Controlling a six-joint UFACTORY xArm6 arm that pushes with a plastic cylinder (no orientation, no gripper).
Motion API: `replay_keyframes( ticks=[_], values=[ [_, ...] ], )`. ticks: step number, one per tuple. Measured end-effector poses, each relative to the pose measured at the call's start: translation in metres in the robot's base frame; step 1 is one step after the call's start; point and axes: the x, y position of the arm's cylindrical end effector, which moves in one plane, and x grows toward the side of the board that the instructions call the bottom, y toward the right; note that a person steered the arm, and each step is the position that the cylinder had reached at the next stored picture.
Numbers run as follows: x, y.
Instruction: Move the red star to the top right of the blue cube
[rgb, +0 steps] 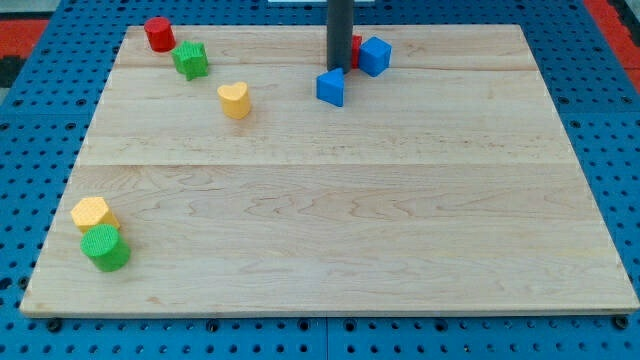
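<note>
The red star (356, 50) sits near the view's top centre, mostly hidden behind my rod; only a red sliver shows. It touches the left side of the blue cube (375, 56). My tip (338, 69) stands just left of the red star, just behind the blue triangular block (331, 88).
A red cylinder (158, 34) and a green star (190, 61) lie at the top left. A yellow heart (235, 101) lies right of them. A yellow hexagon (93, 214) and a green cylinder (106, 248) lie at the bottom left. The wooden board (330, 230) ends in blue pegboard.
</note>
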Motion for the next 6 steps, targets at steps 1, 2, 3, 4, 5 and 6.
replay_keyframes(
  ticks=[1,2,3,4,5,6],
  values=[
    [-0.01,-0.008],
    [-0.037,-0.002],
    [-0.043,-0.019],
    [-0.052,-0.051],
    [-0.059,-0.023],
    [-0.059,0.031]
  ],
)
